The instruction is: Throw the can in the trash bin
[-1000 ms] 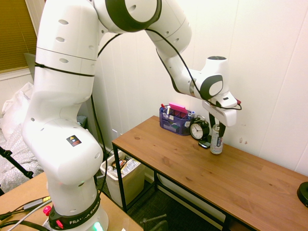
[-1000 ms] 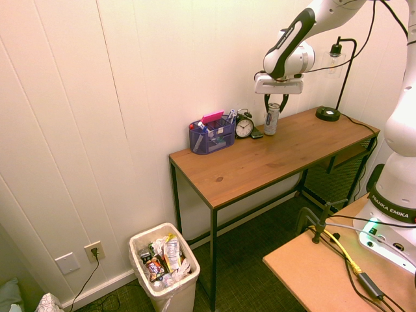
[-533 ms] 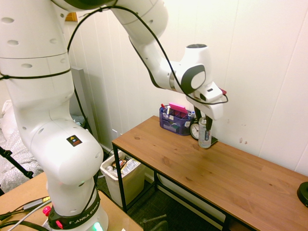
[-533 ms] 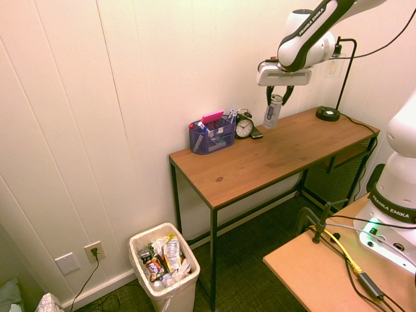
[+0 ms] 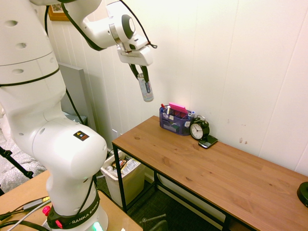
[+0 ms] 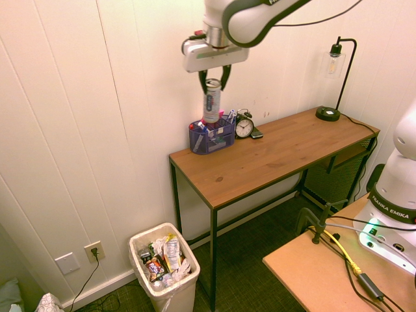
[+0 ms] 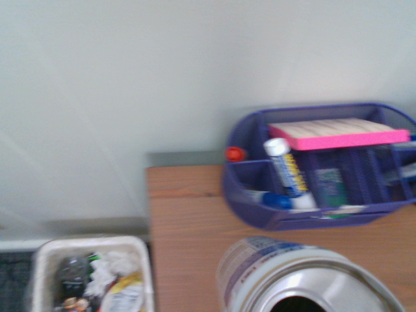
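Drink can (image 6: 212,103): slim and tall, silver-white, with a blue-and-red label and a bare metal top; the wrist view shows 1 dark opening in that top. It hangs in the air between the 2 dark fingers (image 6: 225,77), which grip it near its upper end, so most of its body sticks out below them. It leans a little, top and bottom out of line in the first exterior view.

Trash bin (image 6: 164,263): cream-white, rectangular, open at the top, lined with a pale bag that folds over the rim. Crumpled wrappers and other litter fill it. It stands upright on the floor, well below the fingers and off to 1 side.
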`<state>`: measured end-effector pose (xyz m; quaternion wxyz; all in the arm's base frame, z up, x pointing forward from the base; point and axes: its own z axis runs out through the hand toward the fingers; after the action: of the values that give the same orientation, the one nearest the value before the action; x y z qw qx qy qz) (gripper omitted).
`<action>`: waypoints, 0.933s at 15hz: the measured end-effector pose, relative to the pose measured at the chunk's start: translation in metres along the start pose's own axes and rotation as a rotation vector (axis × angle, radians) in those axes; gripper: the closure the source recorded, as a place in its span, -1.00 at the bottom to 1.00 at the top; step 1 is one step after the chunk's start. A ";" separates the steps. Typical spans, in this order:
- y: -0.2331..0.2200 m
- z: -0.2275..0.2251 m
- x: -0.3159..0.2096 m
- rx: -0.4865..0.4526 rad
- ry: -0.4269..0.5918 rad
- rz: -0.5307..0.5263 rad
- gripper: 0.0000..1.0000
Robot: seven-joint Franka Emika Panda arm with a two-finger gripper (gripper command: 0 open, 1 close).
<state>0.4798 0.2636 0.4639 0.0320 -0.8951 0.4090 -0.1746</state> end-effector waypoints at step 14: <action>-0.114 0.091 -0.127 -0.106 -0.174 -0.223 -1.00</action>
<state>0.5161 0.4256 0.3647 0.0005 -0.9472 0.3111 -0.0773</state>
